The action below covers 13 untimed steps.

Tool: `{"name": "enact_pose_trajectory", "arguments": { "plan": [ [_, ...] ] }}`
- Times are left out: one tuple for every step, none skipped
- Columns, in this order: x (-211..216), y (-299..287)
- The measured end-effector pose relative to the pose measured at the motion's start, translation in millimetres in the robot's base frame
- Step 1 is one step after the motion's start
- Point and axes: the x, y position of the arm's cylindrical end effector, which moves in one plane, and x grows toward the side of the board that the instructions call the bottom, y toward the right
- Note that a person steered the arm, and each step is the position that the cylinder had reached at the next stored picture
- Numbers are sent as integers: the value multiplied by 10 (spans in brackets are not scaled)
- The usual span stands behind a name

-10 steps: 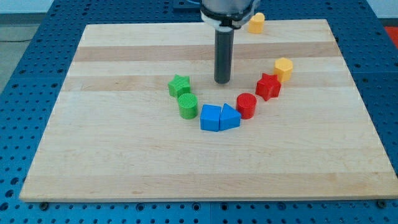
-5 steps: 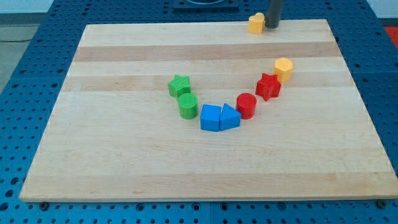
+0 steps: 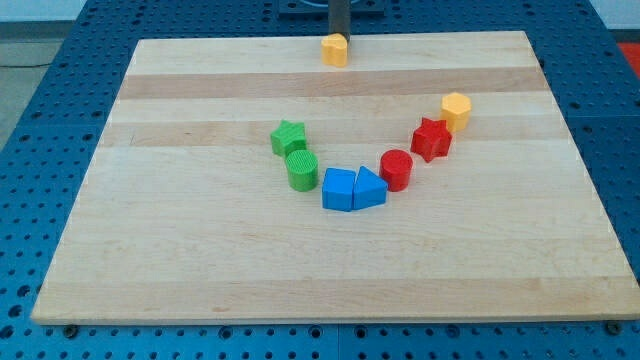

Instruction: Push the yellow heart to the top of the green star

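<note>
My tip (image 3: 339,35) sits at the view's top edge of the wooden surface (image 3: 200,260), directly behind and touching the yellow heart (image 3: 335,49); there is no claw on this rod, so nothing opens or clamps. The green star (image 3: 288,137) lies well below and to the view's left of the heart, with a green cylinder (image 3: 302,170) just beneath it. Two blue blocks (image 3: 352,188), a red cylinder (image 3: 396,170), a red star (image 3: 432,138) and a yellow hexagon (image 3: 456,110) curve away to the view's right.

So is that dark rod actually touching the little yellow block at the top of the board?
Cannot tell. In the camera view my tip sits directly behind the yellow heart at the view's top; the block hides the tip's very end, so neither contact nor gap shows.
</note>
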Motion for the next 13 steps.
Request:
{"name": "enact_pose_trajectory", "arguments": {
  "plan": [
    [236, 0],
    [446, -16],
    [672, -103],
    [866, -137],
    [1028, -154],
    [1144, -162],
    [1226, -162],
    [1298, -162],
    [1387, -162],
    [1388, -162],
    [1395, -159],
    [1420, 33],
    [1493, 205]
  ]
}}
